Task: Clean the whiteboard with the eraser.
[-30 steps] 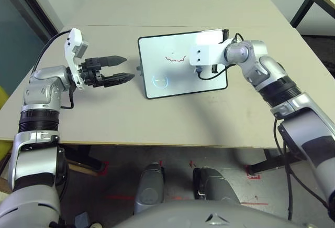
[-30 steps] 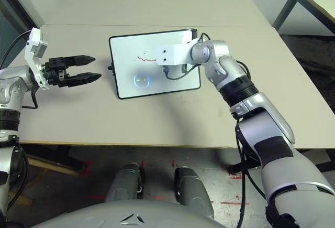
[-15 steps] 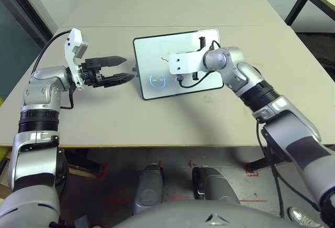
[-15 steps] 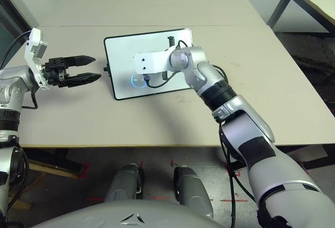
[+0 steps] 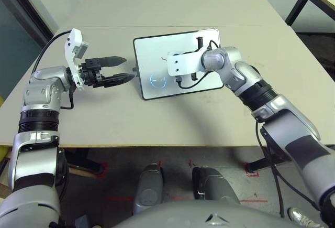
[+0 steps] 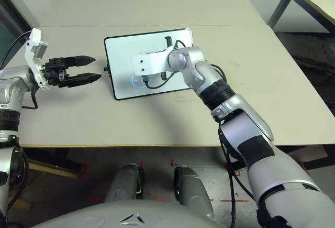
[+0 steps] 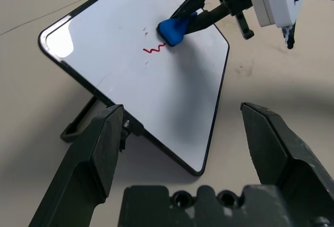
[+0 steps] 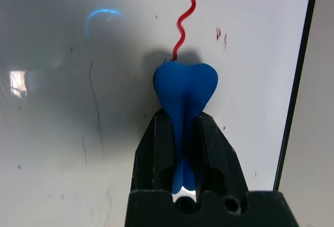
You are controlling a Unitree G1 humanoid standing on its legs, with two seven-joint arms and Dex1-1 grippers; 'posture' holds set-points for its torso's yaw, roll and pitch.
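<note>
1. You get no readable text, label, brand or number anywhere.
2. The whiteboard (image 7: 156, 75) carries just a red squiggle (image 8: 187, 18) and a faint blue circle mark (image 5: 158, 80), not writing.

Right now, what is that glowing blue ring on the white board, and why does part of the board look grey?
In the left eye view, the ring on the whiteboard looks like a reflected light, not ink. In the right wrist view, the grey patch is shadow around the eraser in the right pincer, plus a small white glare spot.
</note>
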